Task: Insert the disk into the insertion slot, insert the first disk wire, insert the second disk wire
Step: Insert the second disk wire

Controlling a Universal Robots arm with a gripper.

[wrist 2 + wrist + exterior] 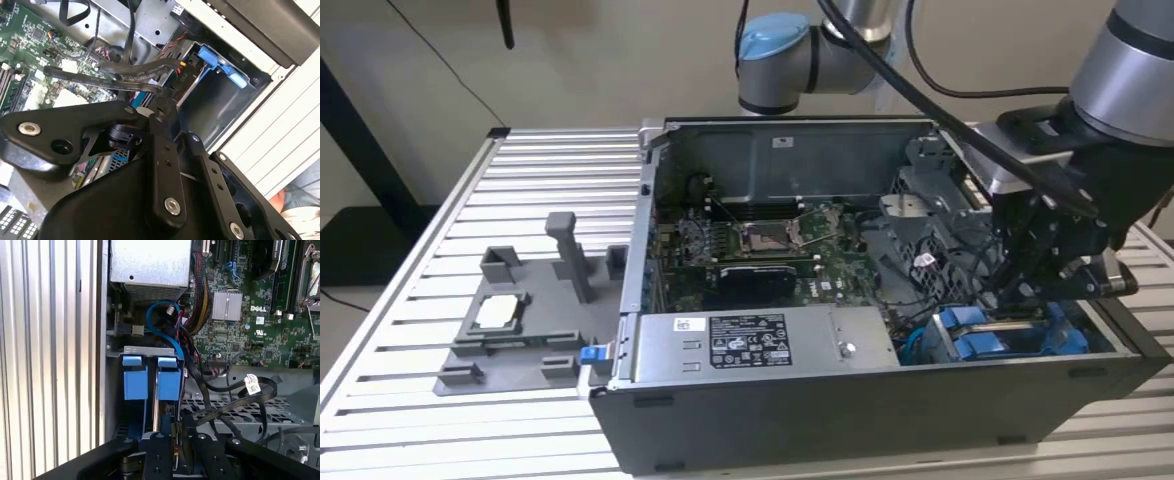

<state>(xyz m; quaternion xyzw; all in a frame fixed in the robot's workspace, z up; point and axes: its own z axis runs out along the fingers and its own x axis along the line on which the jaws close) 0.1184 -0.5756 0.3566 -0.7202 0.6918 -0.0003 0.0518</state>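
Silver arm, blue joint caps, black end effector.

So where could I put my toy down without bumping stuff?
On the ribbed table, between its edge and the grey fixture, at the exterior view's left. Inside the computer case it's crowded: the gripper hangs by the blue bay among black cables.

Blue-tabbed insertion slot sat at frame centre-left. Gripper hung at lower centre. Black flat cables looped to the right. Green motherboard filled upper right; ribbed table ran down the left.
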